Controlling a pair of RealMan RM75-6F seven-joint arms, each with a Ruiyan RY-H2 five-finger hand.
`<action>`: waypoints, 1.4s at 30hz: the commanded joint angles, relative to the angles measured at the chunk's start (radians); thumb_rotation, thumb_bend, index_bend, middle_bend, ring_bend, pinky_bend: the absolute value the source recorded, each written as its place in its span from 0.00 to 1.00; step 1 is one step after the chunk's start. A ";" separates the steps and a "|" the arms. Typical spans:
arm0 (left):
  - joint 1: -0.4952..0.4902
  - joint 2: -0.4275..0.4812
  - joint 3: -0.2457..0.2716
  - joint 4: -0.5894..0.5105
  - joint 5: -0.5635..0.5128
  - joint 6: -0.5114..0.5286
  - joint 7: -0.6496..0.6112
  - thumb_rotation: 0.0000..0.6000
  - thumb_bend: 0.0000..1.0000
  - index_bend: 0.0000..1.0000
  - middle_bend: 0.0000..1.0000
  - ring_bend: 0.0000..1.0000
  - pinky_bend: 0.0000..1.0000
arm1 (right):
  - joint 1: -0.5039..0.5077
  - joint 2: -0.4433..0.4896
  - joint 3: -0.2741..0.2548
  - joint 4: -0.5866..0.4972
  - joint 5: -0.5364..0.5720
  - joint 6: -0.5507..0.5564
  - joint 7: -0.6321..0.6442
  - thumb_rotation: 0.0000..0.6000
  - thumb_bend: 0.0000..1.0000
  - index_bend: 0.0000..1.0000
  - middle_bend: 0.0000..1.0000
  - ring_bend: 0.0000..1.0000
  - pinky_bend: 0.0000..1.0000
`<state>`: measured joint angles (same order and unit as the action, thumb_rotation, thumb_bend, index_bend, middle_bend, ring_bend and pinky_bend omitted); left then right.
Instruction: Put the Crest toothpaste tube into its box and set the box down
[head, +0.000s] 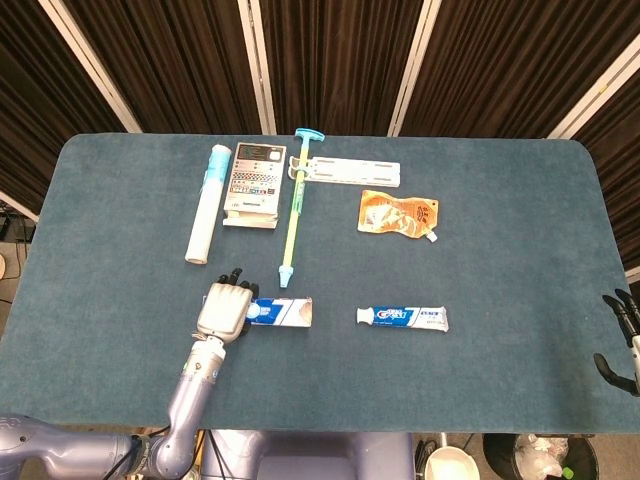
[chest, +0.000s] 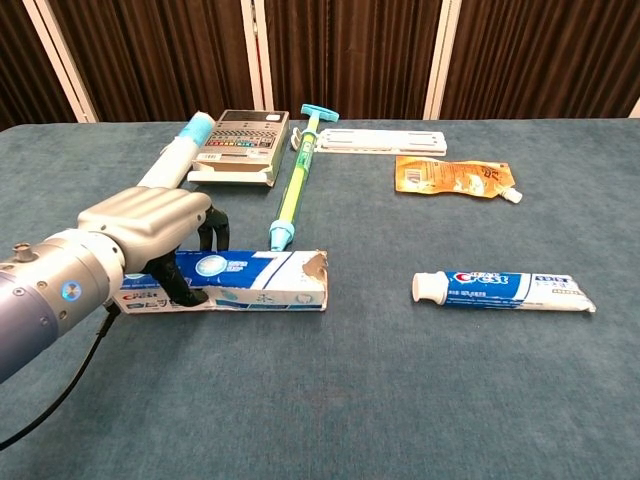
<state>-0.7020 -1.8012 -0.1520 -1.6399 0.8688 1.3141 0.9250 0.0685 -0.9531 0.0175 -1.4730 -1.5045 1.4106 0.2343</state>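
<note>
Left arm comes in low from the near-left corner, forearm angled up and forward, and the left hand (chest: 150, 225) sits palm-down over the left end of the toothpaste box (chest: 262, 279). Fingers (chest: 213, 229) drape across the box's far side, thumb hooked down its near face — it grips the box on the table. Right hand (head: 625, 343) hangs off the far right edge, barely in frame in the head view, fingers apart, holding nothing.

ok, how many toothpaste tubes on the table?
1. The toothpaste tube lies front right of centre, cap pointing toward the box under the left hand. Whether the box hides another, I cannot tell.
</note>
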 joint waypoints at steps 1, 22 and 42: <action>0.000 -0.002 -0.001 0.003 0.005 0.002 -0.002 1.00 0.33 0.42 0.45 0.16 0.26 | 0.000 0.005 0.001 -0.007 0.001 -0.001 -0.001 1.00 0.35 0.11 0.08 0.06 0.00; 0.086 0.256 -0.087 -0.290 0.045 0.069 -0.149 1.00 0.34 0.43 0.46 0.17 0.27 | 0.079 0.014 0.007 -0.151 -0.068 -0.070 -0.063 1.00 0.35 0.11 0.19 0.07 0.00; 0.277 0.857 -0.173 -0.674 0.038 0.006 -0.504 1.00 0.33 0.42 0.45 0.17 0.27 | 0.276 -0.244 0.074 -0.252 0.036 -0.287 -0.342 1.00 0.35 0.12 0.20 0.07 0.00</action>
<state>-0.4671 -0.9909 -0.3165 -2.2862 0.8648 1.3291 0.4923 0.3349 -1.1783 0.0881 -1.7341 -1.4746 1.1280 -0.0961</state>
